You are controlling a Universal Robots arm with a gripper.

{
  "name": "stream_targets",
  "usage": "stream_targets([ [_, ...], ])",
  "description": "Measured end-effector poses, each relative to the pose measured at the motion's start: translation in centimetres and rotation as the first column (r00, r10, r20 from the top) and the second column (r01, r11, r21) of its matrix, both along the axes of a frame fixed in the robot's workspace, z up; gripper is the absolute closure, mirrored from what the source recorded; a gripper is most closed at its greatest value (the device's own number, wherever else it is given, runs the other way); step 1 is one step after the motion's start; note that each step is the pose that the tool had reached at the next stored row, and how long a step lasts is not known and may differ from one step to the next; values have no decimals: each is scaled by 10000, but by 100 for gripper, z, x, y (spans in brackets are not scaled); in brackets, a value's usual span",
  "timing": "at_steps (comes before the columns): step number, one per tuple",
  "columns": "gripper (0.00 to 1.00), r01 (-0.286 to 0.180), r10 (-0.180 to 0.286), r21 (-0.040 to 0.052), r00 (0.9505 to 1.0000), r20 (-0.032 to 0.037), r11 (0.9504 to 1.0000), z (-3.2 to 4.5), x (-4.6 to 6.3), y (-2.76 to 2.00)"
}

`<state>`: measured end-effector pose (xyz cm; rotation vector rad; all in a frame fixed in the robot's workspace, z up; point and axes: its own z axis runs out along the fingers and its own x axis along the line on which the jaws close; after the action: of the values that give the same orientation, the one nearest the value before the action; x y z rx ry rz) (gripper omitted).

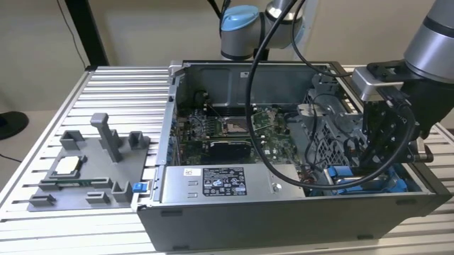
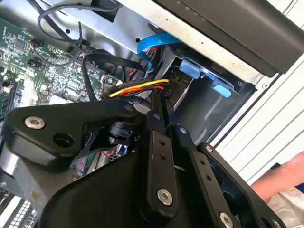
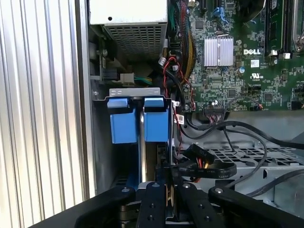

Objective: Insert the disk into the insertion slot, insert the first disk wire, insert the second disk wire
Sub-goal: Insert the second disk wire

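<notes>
The pincer (image 2: 164, 111) is clenched on a black wire connector (image 2: 160, 105) trailing red, yellow and black leads; in both wrist views its 2 black fingers (image 3: 156, 199) sit nearly together with the plug nipped between the tips. In the exterior view the pincer (image 1: 375, 159) hangs low inside the open computer case (image 1: 284, 223), at the case's near corner on the exterior view's right. The arm (image 1: 433, 48) comes down from the upper right of that view, wrist turned so the tool points straight down into the case, with black cables looping back from it to the arm's base joint (image 1: 241, 26) behind the case.

Just beneath the fingertips is the insertion slot (image 3: 137, 118), a grey metal bay with 2 bright blue tabs side by side. Whether the disk is seated in it, I cannot tell for sure. In the exterior view the blue of the slot (image 1: 341, 172) shows just left of the pincer.

Beyond lie the motherboard (image 1: 227, 127) and the power supply box (image 1: 223, 183). A grey fixture tray (image 1: 85, 170) sits on the ribbed table (image 1: 114, 90), well to the left.
</notes>
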<state>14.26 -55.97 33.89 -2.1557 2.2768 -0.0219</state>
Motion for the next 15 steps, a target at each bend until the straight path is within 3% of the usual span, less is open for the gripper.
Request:
stream_targets([
  [15,100,-30,30,-6,10000,24,10000,-50,0,3],
])
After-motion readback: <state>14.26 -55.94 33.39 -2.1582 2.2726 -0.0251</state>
